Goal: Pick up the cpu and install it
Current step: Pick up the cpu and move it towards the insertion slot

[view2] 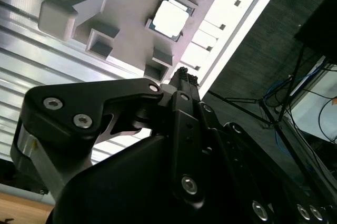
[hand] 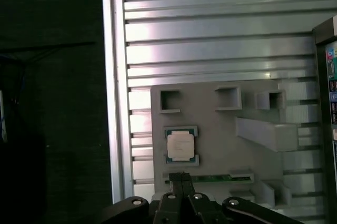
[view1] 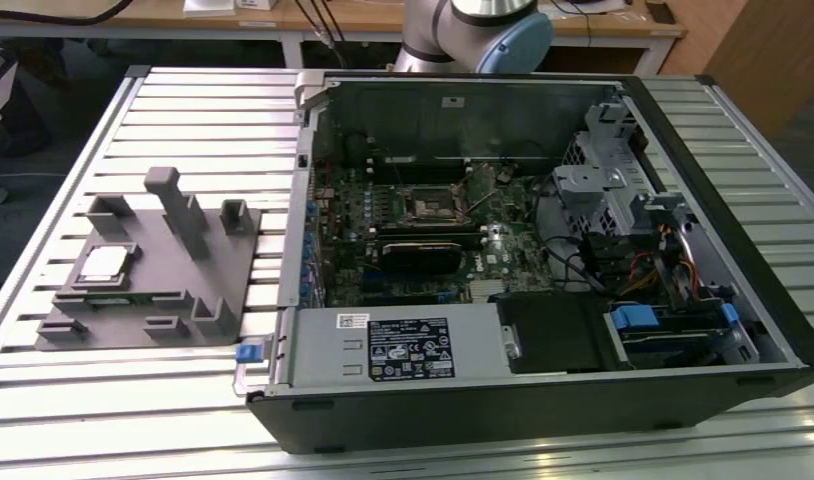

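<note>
- Exterior view: slatted metal table (view1: 180, 110) carries the computer case and the grey fixture.
- Open computer case (view1: 514, 420) lies on its side on the table, taking up the 3 o'clock half of that view, board facing up.
- Robot arm (view1: 474, 30) stands at 12 o'clock of the case, past its far wall.
- Grey fixture (view1: 180, 290) sits on the table at 9 o'clock of the case, just beside it, with upright posts and small pockets.
- Gripper (hand: 181, 179) in the first wrist view: fingers pressed together, nothing between them. Same in the second wrist view (view2: 184, 76).
- Black socket frame (view1: 430, 203) sits on the board inside the case, near the board's middle, nothing seated in it that I can make out.
- Green memory stick (hand: 210, 178) lies in a fixture slot, close to the gripper tips in the first wrist view.
- cpu (view1: 103, 265) lies flat in its fixture pocket, pale top up, toward the fixture's 9 o'clock side. Both wrist views show it (hand: 181, 145) (view2: 169, 18) apart from the gripper tips, not touched.
</note>
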Controlling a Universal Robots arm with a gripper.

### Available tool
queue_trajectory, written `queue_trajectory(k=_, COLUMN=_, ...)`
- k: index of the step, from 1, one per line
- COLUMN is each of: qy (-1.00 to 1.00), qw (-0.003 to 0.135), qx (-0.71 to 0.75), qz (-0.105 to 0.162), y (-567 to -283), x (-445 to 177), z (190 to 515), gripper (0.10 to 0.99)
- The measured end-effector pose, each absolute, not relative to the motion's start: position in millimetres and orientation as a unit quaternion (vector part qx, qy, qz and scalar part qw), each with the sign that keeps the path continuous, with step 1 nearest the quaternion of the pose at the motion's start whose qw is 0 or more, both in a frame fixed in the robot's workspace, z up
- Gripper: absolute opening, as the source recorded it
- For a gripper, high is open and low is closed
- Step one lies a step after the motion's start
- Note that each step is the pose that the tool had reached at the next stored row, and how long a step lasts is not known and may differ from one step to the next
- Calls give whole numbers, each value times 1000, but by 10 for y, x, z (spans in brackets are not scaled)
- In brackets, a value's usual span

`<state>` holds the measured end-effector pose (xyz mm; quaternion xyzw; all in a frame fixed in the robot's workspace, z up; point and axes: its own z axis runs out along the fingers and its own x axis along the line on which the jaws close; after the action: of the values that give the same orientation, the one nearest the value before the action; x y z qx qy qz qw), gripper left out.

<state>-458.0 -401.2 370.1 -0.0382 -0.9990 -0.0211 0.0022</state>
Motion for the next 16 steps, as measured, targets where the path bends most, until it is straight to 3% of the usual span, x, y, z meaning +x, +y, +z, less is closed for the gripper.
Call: queue_trajectory(k=16, qy=-999, qw=3, qx=-38, qz=-20, y=-4012, x=-4580, z=3596, gripper=106)
